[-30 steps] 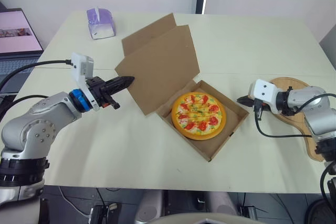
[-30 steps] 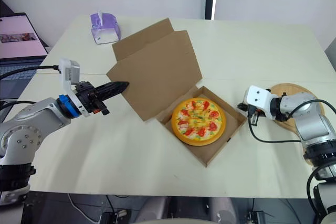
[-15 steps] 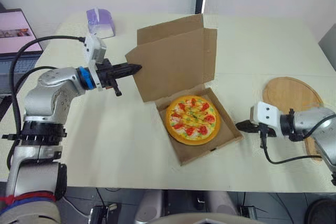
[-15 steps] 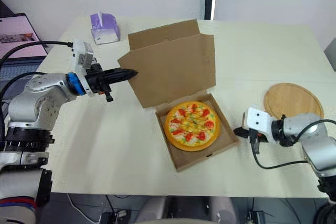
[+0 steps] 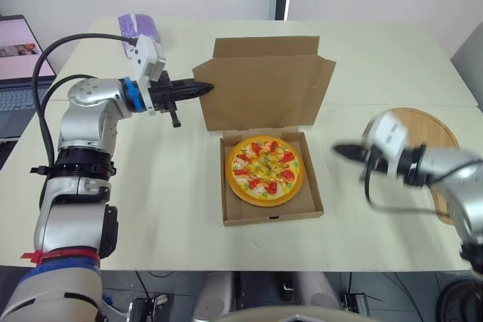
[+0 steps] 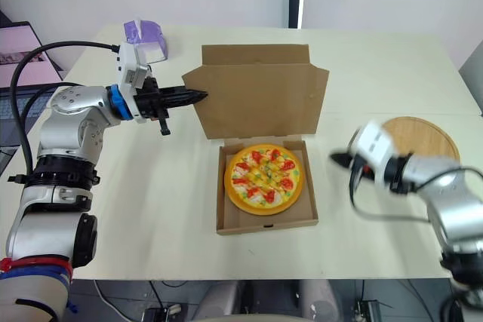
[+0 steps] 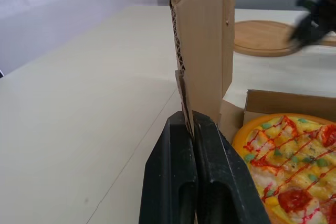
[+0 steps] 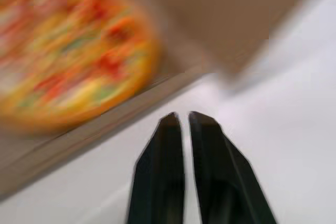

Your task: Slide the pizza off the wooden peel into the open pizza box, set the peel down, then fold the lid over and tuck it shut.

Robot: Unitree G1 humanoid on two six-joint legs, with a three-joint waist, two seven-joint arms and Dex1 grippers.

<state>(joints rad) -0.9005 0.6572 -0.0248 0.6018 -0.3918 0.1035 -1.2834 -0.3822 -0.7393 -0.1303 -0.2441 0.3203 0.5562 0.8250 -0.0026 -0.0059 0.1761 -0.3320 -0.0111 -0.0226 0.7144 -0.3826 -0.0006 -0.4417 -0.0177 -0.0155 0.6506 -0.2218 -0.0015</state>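
Two steps done — pizza point(image 5: 264, 170) boxed, peel point(image 5: 423, 130) down; my left gripper point(image 5: 209, 87) pinches the lid point(image 5: 264, 92), right gripper point(image 5: 341, 150) closed empty — folding remains.

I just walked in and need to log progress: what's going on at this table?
The robot is closing up a pizza box. Its left gripper pinches the side edge of the lid, which stands upright behind the pizza lying inside. The right gripper hovers empty, fingers together, just right of the pizza box. The wooden peel lies on the table further right.
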